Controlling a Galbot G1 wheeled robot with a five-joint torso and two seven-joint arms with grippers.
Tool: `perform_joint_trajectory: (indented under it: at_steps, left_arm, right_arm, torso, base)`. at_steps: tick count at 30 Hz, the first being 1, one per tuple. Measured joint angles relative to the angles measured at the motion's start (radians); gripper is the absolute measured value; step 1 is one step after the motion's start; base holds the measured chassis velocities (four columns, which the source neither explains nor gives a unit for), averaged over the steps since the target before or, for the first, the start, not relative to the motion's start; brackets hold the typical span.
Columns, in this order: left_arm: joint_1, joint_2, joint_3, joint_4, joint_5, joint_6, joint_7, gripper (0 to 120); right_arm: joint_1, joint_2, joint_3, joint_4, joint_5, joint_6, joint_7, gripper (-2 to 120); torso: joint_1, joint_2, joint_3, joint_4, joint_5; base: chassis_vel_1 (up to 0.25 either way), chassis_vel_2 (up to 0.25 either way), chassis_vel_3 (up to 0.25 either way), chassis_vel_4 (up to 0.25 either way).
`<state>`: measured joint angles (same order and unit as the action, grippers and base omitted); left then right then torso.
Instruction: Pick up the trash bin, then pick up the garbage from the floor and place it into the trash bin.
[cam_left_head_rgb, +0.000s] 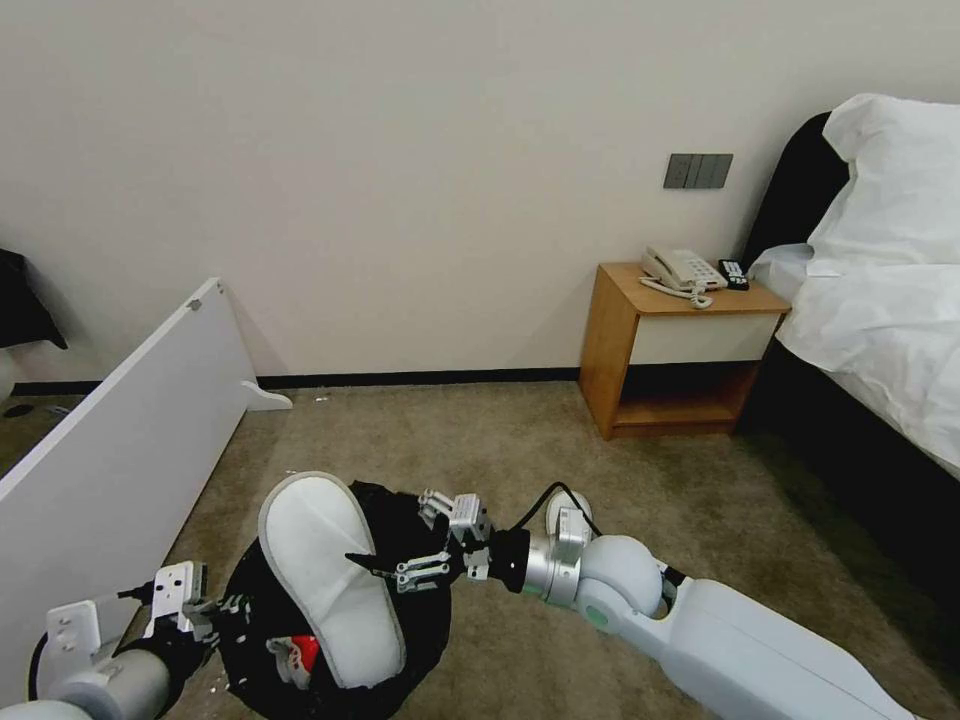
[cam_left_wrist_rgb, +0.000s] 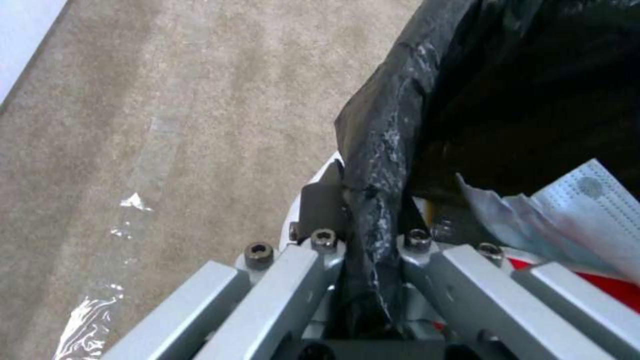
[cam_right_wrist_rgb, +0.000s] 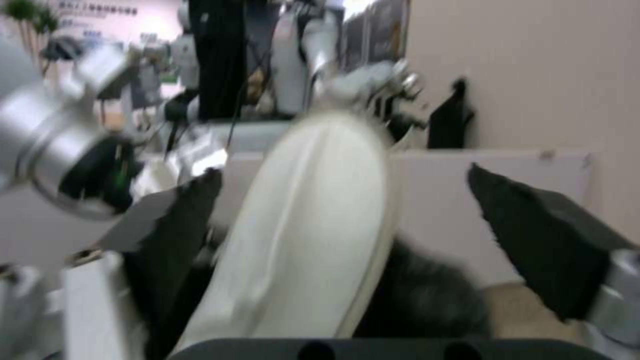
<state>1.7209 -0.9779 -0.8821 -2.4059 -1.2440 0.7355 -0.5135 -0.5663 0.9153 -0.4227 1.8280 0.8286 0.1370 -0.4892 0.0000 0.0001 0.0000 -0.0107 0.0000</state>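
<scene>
One slipper (cam_left_head_rgb: 330, 580) stands tilted in the bin (cam_left_head_rgb: 400, 540), sole up, between the fingers of the right hand (cam_left_head_rgb: 432, 540), which are spread wide. Left hand (cam_left_wrist_rgb: 370, 235) is clamped on the bin's bag-lined rim, above the carpet (cam_left_head_rgb: 600, 480).

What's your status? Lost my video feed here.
Left gripper shut on trash bin rim. Right gripper open around white slipper, which is standing in the bin. Nothing in the way.
</scene>
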Motion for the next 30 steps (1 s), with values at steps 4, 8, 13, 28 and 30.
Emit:
perform_joint_trajectory:
  at_steps: [4, 8, 13, 28, 30]
  left_arm:
    - [-0.007, -0.008, 0.0, 0.002, 0.001, 0.0, -0.001, 2]
    - [-0.004, -0.029, -0.006, 0.004, 0.003, 0.0, -0.001, 2]
    - [0.0, -0.037, -0.015, 0.004, 0.007, 0.0, -0.001, 2]
    - [0.013, -0.09, -0.019, 0.004, 0.084, 0.0, 0.012, 2]
    - [0.013, -0.09, -0.019, 0.004, 0.085, 0.0, 0.013, 2]
  right_arm:
    - [-0.017, -0.016, 0.066, 0.037, 0.023, -0.002, 0.014, 99]
    - [-0.068, -0.048, 0.192, 0.077, 0.038, 0.018, 0.071, 100]
    - [-0.134, -0.097, 0.279, 0.106, 0.07, 0.049, 0.116, 100]
    - [-0.6, -0.158, 0.681, 0.108, -0.033, 0.143, 0.362, 100]
    - [-0.6, -0.158, 0.681, 0.108, -0.033, 0.143, 0.362, 100]
  torso:
    - [0.0, 0.0, 0.0, -0.0002, 0.0001]
    - [0.0, 0.0, 0.0, 0.0, 0.0001]
    - [0.0, 0.0, 0.0, 0.0, 0.0002]
    - [0.0, 0.0, 0.0, -0.0003, 0.0]
    - [0.0, 0.0, 0.0, -0.0003, 0.0]
  base:
    - [0.0, 0.0, 0.0, 0.0]
    - [0.0, 0.0, 0.0, 0.0]
    - [0.0, 0.0, 0.0, 0.0]
    - [0.0, 0.0, 0.0, 0.0]
    - [0.0, 0.0, 0.0, 0.0]
